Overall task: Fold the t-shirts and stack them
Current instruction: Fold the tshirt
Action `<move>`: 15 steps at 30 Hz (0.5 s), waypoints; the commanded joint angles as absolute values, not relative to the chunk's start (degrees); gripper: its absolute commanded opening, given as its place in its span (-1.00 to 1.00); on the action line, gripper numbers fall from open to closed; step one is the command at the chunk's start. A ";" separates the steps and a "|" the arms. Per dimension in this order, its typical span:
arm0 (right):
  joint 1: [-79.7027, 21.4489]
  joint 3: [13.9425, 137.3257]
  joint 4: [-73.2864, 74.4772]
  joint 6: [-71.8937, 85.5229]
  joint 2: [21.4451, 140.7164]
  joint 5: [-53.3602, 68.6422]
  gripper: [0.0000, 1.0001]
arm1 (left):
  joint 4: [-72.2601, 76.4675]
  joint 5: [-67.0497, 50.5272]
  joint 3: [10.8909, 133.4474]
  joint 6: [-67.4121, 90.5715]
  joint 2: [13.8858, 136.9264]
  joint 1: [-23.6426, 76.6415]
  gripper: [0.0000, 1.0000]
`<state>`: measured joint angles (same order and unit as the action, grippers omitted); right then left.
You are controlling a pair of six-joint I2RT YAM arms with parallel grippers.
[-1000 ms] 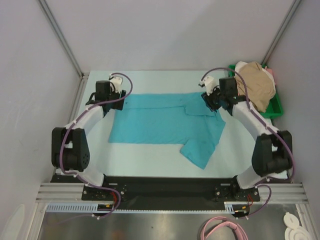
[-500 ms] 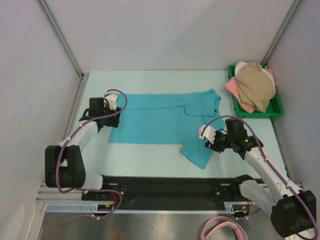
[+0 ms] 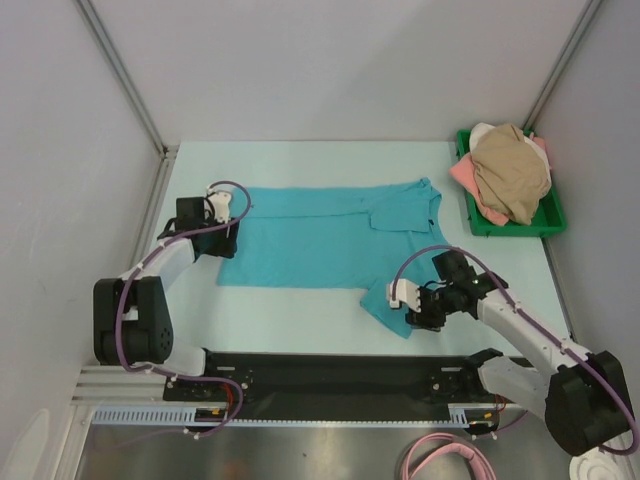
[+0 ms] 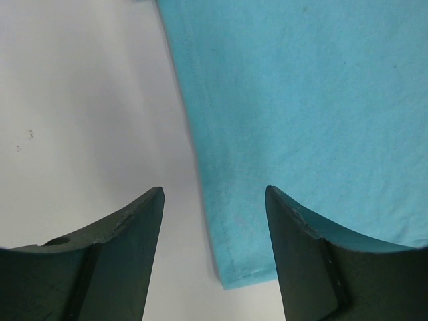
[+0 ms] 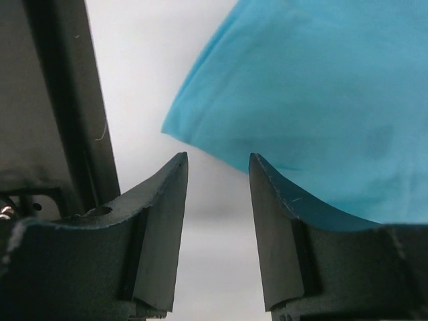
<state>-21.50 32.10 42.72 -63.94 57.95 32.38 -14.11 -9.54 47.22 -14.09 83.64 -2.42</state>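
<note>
Teal cloth covered the middle of the table (image 3: 300,160): the teal t-shirt (image 3: 320,240) lay spread flat, with one short sleeve pointing towards the arm bases. Only the top view showed what lay past the shirt's collar end and apart from it, a green tray (image 3: 553,222) heaped with a tan t-shirt (image 3: 510,175) over a pink t-shirt (image 3: 462,175) and a white t-shirt (image 3: 483,130).

The left gripper (image 3: 222,232) sat at the shirt's hem end. Its wrist camera showed what the top view could not: the left gripper (image 4: 214,200) had its fingers apart, with the stitched hem edge running between them and nothing clamped.

The right gripper (image 3: 412,310) was at the tip of that near sleeve. In its own view the right gripper (image 5: 217,167) had its fingers parted, with the sleeve corner just beyond the gap, ungripped.
</note>
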 commanded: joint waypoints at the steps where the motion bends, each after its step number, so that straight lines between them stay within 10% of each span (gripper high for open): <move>1: -24.69 31.55 41.31 -65.04 59.94 31.21 -0.06 | -13.80 -11.42 49.31 -14.76 84.72 -3.43 0.36; 15: -30.41 30.67 38.94 -64.07 65.83 27.33 -0.06 | -13.71 -11.78 49.57 -14.68 85.87 -4.04 0.35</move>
<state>-29.74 30.79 40.07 -64.07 64.73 28.42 -14.26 -9.91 47.37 -14.06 85.78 -3.27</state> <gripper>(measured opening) 0.471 0.677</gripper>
